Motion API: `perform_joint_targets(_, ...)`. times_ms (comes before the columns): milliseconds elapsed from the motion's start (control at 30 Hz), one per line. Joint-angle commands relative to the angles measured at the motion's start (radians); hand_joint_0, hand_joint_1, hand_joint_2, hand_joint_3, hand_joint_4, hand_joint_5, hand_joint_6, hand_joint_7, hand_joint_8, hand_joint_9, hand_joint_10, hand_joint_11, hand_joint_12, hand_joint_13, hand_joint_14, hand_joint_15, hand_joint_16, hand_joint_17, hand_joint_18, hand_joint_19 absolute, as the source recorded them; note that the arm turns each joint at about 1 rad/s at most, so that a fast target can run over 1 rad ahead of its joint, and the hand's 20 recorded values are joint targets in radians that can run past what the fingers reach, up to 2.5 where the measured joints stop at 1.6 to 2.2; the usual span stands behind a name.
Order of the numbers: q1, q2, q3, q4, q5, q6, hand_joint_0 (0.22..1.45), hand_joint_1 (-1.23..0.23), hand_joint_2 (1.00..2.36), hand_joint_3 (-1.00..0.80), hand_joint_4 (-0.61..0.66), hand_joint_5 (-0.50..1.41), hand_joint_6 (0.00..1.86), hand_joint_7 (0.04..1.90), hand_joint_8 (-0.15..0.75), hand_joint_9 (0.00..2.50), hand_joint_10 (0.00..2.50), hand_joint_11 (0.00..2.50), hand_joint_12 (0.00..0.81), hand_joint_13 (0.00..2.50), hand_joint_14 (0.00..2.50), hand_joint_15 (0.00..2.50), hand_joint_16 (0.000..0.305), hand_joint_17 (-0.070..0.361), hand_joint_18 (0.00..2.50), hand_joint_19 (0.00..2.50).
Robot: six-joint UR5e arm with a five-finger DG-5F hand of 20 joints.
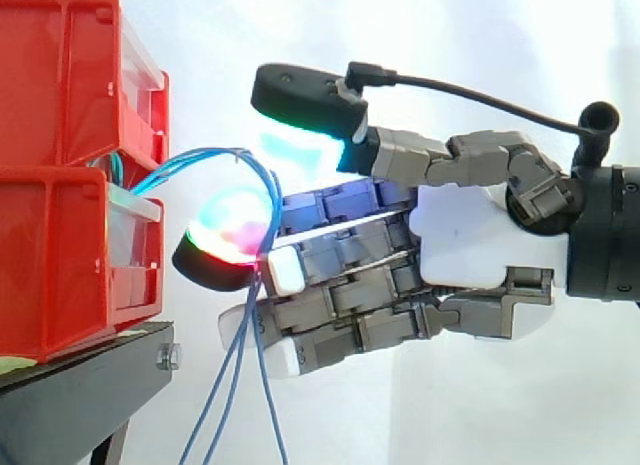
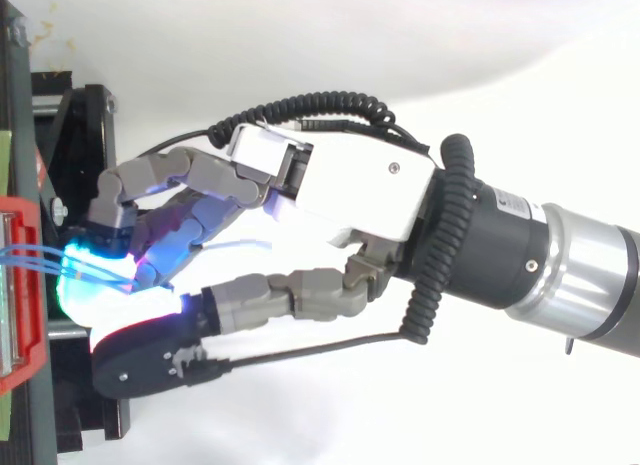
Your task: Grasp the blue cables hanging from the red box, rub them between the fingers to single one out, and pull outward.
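Note:
Several thin blue cables [image 1: 232,385] come out of the gap between the stacked red bins [image 1: 60,255], arch up and over, then hang down past the stand. The same cables [image 2: 40,255] run from the red bin's edge [image 2: 22,355] into the glowing fingertips. My hand [image 1: 480,235] reaches in level from the right. One curled finger with a glowing pad [image 1: 225,247] presses the cables against the other fingertips [image 1: 285,268], so they are pinched where they bend down. A black-backed finger with a green-cyan glow [image 1: 305,100] stands apart above them. From above, the hand [image 2: 350,185] is just right of the bin.
The red bins sit on a black stand [image 1: 80,395] with a bolt at its corner. Its black frame [image 2: 75,115] lies under the fingertips in the top view. A white curtain is behind, with free room below and right of the hand.

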Motion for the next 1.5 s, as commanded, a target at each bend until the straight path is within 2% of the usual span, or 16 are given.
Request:
perform_joint_targets(0,-0.003,0.001,0.005,-0.036,0.000,0.031,0.54,-0.43,1.00,-0.47,0.17,-0.08,0.68,1.08,0.250,1.04,0.02,0.79,0.353,0.70,0.02,0.50,0.045,0.102,0.57,0.52)
perform_joint_targets(133,-0.005,0.001,0.030,-0.113,-0.003,0.077,0.57,-0.38,1.00,-0.43,0.16,-0.07,0.65,1.16,0.241,1.05,0.02,0.78,0.347,0.71,0.02,0.51,0.044,0.099,0.58,0.53)
perform_joint_targets(200,-0.008,0.001,0.050,-0.156,-0.003,0.091,0.61,-0.48,1.01,-0.34,0.16,-0.08,0.65,1.17,0.247,1.05,0.02,0.79,0.345,0.72,0.02,0.51,0.043,0.097,0.58,0.53)
perform_joint_targets(367,-0.013,0.001,0.073,-0.223,-0.008,0.112,0.61,-0.57,1.01,-0.21,0.20,-0.09,0.67,1.10,0.263,1.05,0.02,0.80,0.366,0.74,0.02,0.51,0.048,0.107,0.63,0.51)
perform_joint_targets(567,-0.016,0.001,0.077,-0.233,-0.012,0.121,0.60,-0.65,1.01,-0.14,0.23,-0.10,0.70,1.03,0.283,1.05,0.02,0.85,0.387,0.75,0.02,0.51,0.052,0.118,0.66,0.48)
perform_joint_targets(667,-0.020,0.001,0.094,-0.245,-0.020,0.121,0.60,-0.69,1.01,-0.09,0.24,-0.11,0.73,0.98,0.291,1.03,0.02,0.87,0.392,0.74,0.02,0.51,0.054,0.121,0.67,0.47)
perform_joint_targets(767,-0.023,0.001,0.117,-0.271,-0.026,0.120,0.59,-0.79,1.01,-0.09,0.25,-0.14,0.79,0.91,0.295,1.01,0.02,0.89,0.400,0.74,0.02,0.52,0.056,0.127,0.68,0.46)
perform_joint_targets(867,-0.030,0.001,0.136,-0.305,-0.026,0.120,0.56,-0.76,1.01,-0.26,0.20,-0.13,0.80,0.94,0.267,1.01,0.02,0.90,0.362,0.71,0.02,0.52,0.049,0.111,0.62,0.51)
perform_joint_targets(900,-0.030,0.001,0.139,-0.311,-0.026,0.120,0.54,-0.68,1.01,-0.35,0.18,-0.12,0.79,0.96,0.259,1.03,0.02,0.89,0.352,0.71,0.02,0.53,0.046,0.104,0.60,0.54)
perform_joint_targets(1067,-0.034,0.001,0.145,-0.335,-0.026,0.126,0.57,-0.41,1.01,-0.39,0.14,-0.10,0.78,1.02,0.251,1.10,0.02,0.88,0.350,0.75,0.02,0.53,0.044,0.098,0.63,0.56)
perform_joint_targets(1167,-0.034,0.001,0.148,-0.343,-0.026,0.126,0.59,-0.42,1.01,-0.37,0.14,-0.10,0.78,1.03,0.250,1.10,0.02,0.87,0.352,0.76,0.02,0.53,0.043,0.097,0.63,0.56)
perform_joint_targets(1300,-0.037,0.001,0.163,-0.354,-0.026,0.125,0.60,-0.50,1.01,-0.27,0.15,-0.10,0.80,1.00,0.258,1.10,0.02,0.90,0.354,0.77,0.02,0.53,0.043,0.097,0.65,0.55)
perform_joint_targets(1467,-0.039,0.001,0.182,-0.377,-0.026,0.121,0.58,-0.65,1.01,-0.10,0.16,-0.12,0.85,0.93,0.312,1.11,0.02,0.93,0.404,0.79,0.02,0.52,0.055,0.123,0.75,0.49)
